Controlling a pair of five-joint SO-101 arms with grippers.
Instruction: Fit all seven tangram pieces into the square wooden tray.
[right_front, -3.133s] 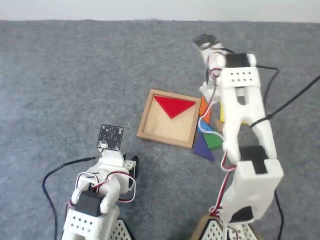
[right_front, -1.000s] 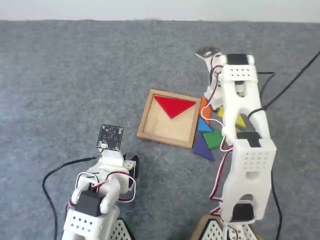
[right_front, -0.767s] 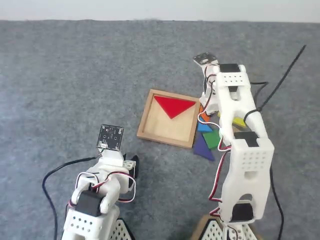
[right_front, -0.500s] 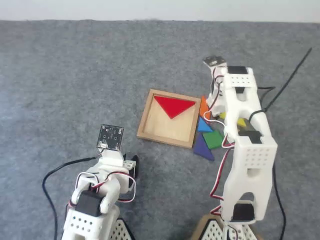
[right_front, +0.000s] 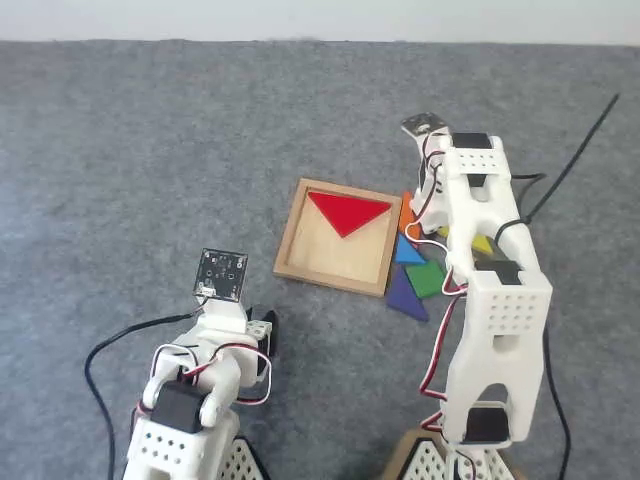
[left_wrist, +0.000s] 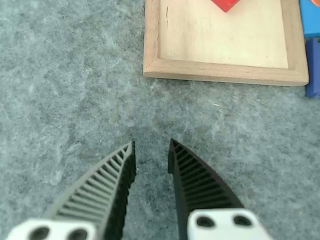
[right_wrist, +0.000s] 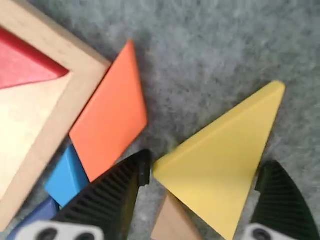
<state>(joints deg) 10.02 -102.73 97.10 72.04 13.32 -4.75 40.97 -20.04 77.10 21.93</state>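
Note:
The square wooden tray (right_front: 290, 245) lies mid-table with a red triangle (right_front: 348, 212) in its far corner. Along its right side lie an orange parallelogram (right_front: 405, 212), a blue triangle (right_front: 408, 250), a green square (right_front: 428, 278) and a purple triangle (right_front: 405, 292). My right arm (right_front: 470, 190) hangs over these. My right gripper (right_wrist: 205, 172) is open, its fingers on either side of the yellow triangle (right_wrist: 225, 165), with the orange parallelogram (right_wrist: 110, 122) and a tan piece (right_wrist: 167, 222) close by. My left gripper (left_wrist: 151, 145) is slightly open over bare carpet, short of the tray's near rim (left_wrist: 225, 77).
Grey carpet covers the table. The tray's corner (right_wrist: 55, 115) and the blue triangle (right_wrist: 65, 177) sit close to one right fingertip (right_wrist: 142, 170). Both arm bases stand at the near edge, the left base (right_front: 185, 430) well back from the tray. The far and left carpet is open.
The right arm drew in from the far side and came down over the pieces, swinging slightly left and back right in the last second. The left arm stayed put.

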